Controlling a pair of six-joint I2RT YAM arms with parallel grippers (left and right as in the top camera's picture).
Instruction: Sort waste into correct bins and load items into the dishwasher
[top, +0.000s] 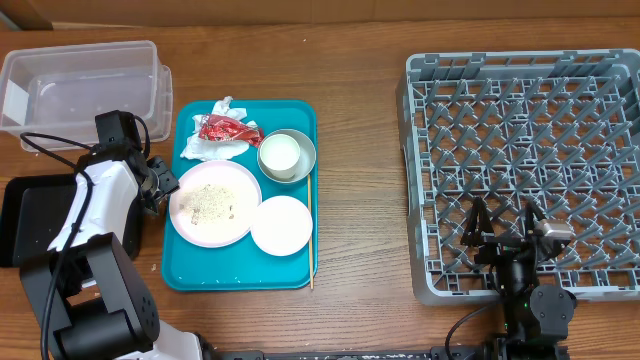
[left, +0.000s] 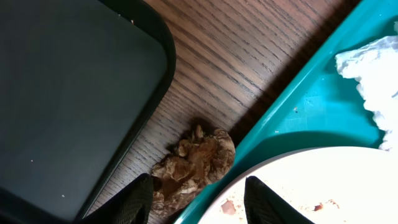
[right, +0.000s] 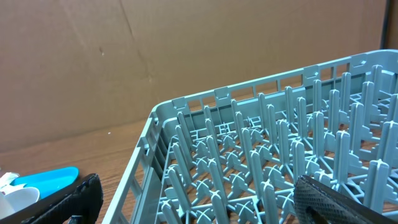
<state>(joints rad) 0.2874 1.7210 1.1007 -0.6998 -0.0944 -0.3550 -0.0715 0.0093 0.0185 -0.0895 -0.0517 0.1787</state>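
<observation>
Left jaws half open astride brown scrap (left: 196, 165) between black tray (left: 62, 93), teal tray (left: 298, 118); right wide over rack (right: 249, 155).

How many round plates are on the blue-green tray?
2. The large pale pink round plate lies left on the teal tray; the smaller white round plate lies right of it.

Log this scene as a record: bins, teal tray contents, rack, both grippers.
bins: clear tub and black tray, far left
teal tray: napkin, red wrapper, pink plate with rice, white plate, bowl holding cup
dish rack: right, no dishes loaded
left gripper: half open, straddling brown scrap on bare wood between black tray and teal tray
right gripper: open, over rack's near edge
</observation>
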